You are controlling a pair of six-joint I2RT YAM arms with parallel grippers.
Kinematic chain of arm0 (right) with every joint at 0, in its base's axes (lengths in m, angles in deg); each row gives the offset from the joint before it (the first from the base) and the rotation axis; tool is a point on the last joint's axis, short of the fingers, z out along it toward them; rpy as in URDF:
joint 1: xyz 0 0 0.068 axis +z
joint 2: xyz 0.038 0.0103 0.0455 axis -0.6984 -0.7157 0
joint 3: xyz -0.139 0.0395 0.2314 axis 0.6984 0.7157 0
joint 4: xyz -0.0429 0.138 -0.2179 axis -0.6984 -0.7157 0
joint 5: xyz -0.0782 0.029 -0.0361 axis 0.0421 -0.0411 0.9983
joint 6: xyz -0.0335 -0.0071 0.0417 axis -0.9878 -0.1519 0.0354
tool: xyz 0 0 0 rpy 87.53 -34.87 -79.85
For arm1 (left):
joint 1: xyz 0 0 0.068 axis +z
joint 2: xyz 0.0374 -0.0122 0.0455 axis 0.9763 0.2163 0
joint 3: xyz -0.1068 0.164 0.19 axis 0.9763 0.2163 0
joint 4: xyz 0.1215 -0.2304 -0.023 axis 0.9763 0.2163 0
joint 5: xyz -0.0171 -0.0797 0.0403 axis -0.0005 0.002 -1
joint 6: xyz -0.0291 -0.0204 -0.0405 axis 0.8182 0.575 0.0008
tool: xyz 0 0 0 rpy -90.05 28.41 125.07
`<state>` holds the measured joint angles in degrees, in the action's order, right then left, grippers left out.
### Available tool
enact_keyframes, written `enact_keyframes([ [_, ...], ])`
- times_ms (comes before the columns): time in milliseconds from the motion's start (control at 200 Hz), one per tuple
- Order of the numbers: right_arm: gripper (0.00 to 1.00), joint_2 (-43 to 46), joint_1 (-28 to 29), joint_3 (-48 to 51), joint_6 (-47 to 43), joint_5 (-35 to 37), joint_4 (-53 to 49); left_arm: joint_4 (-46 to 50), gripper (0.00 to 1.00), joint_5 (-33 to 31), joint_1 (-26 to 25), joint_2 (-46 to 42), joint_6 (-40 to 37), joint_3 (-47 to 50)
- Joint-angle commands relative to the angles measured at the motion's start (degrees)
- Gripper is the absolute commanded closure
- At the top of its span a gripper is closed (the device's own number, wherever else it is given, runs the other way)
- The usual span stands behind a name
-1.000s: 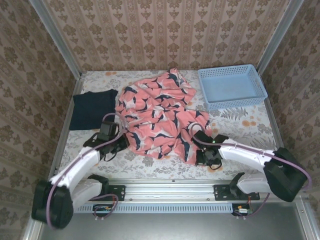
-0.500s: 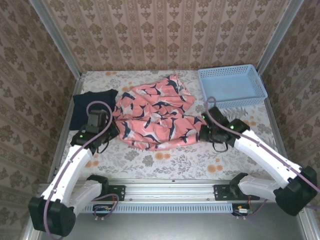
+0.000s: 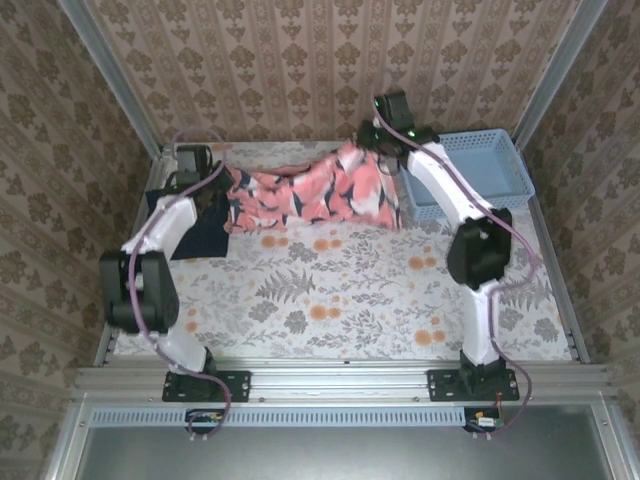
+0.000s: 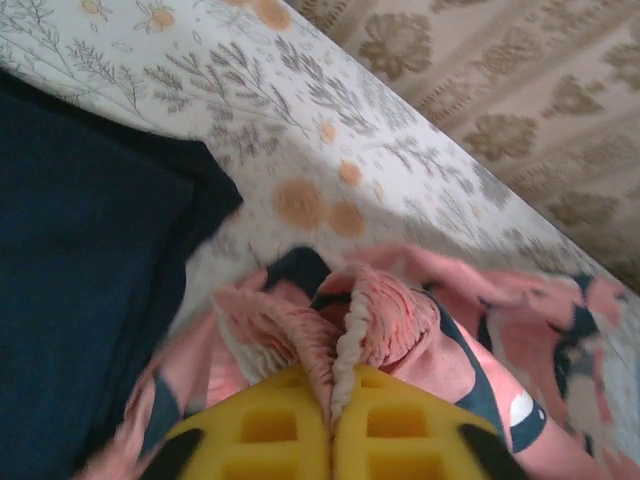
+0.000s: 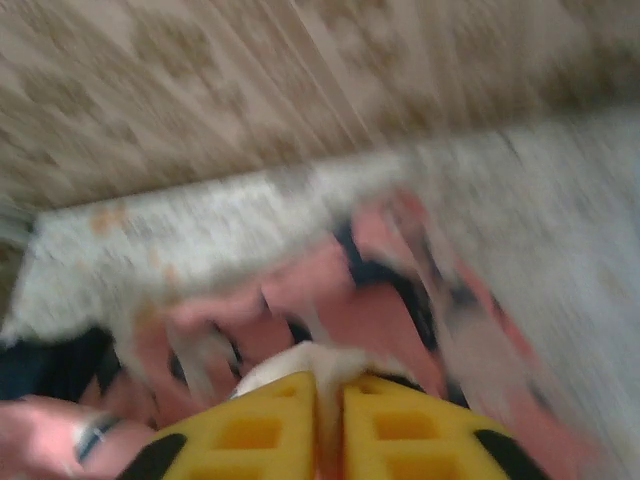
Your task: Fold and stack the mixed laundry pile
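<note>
The pink garment with its navy-and-white pattern is stretched in a band across the far side of the table. My left gripper is shut on its left end, and my right gripper is shut on its right end, slightly higher. In the left wrist view the yellow fingers pinch a bunched pink hem. The right wrist view is blurred, but its yellow fingers clamp a pale fold of the pink garment. The dark T-shirt lies flat at the left, below my left gripper, and appears again as the dark T-shirt.
A light blue lattice basket stands at the far right corner, right behind my right arm. Patterned walls close in the back and both sides. The floral tablecloth is bare across the middle and front.
Both arms have swung from the near side to the far side of the table, carrying the pink garment's edge with them. The garment went from spread flat to a narrow stretched band.
</note>
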<state>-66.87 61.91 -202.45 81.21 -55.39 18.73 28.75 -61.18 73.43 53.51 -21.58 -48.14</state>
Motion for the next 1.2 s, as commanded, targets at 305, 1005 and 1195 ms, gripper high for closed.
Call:
enact_keyframes([
  [305, 0.0, -12.41, -1.4, -20.39, -6.73, -4.79, -10.66, 3.01, 0.0, 4.9, 1.17, 2.23, -3.82, -3.56],
  [1005, 0.1, 13.79, -2.44, 38.88, -4.48, -5.3, 7.22, 1.67, 0.37, 5.78, -2.98, -1.3, -15.14, 13.01],
  [1195, 0.19, 2.69, -3.82, 27.52, -1.11, -4.2, 6.4, 1.95, 0.52, 3.54, -3.04, 6.25, -15.44, 7.78],
])
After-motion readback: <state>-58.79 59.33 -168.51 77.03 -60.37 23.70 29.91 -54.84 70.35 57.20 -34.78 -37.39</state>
